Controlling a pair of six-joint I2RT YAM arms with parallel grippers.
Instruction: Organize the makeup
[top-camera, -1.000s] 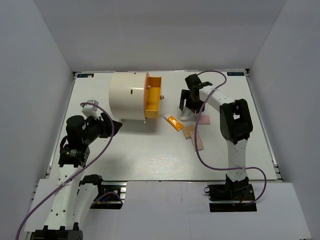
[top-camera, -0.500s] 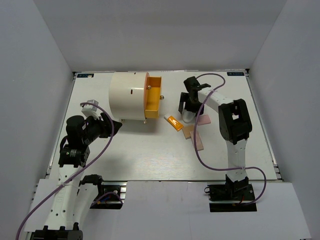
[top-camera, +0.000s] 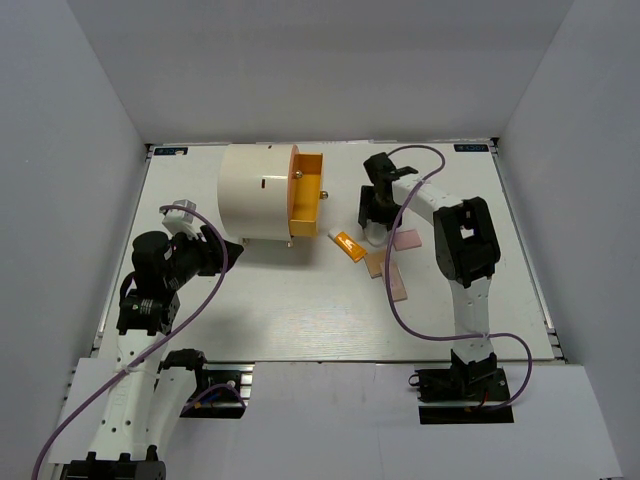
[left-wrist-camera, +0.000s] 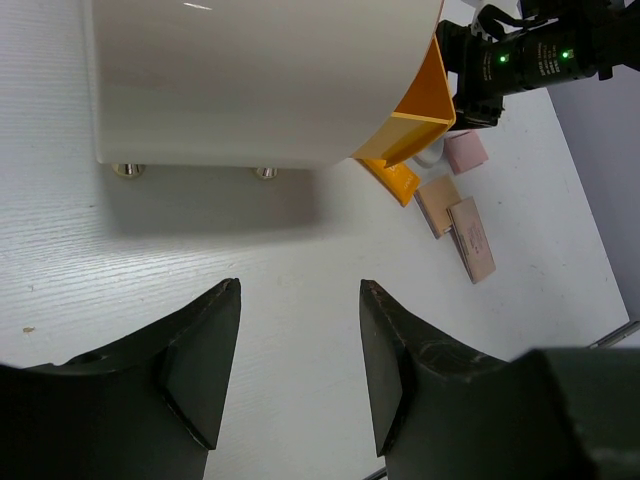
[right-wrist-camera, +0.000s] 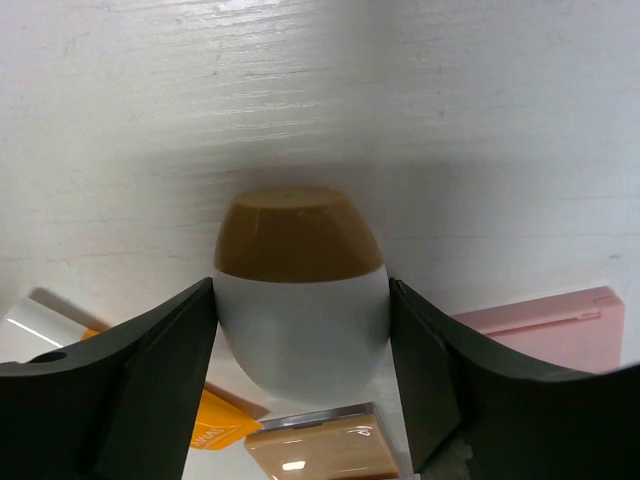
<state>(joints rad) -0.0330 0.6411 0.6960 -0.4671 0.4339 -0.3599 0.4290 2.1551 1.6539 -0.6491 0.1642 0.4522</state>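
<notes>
My right gripper stands over the makeup cluster, its two fingers touching either side of a white oval compact with a brown end, which rests on the table. Around it lie a pink square, a glossy beige piece and an orange-and-white tube. Another beige rectangular piece lies nearer the front. My left gripper hovers open and empty over bare table, left of the cluster.
A large cream cylinder lies on its side at the back centre, its orange drawer with a gold knob pulled open toward the makeup. Small metal feet show under it. White walls enclose the table.
The right gripper has dropped a little onto the oval compact and its fingers have closed in against its sides. The left arm has not moved.
</notes>
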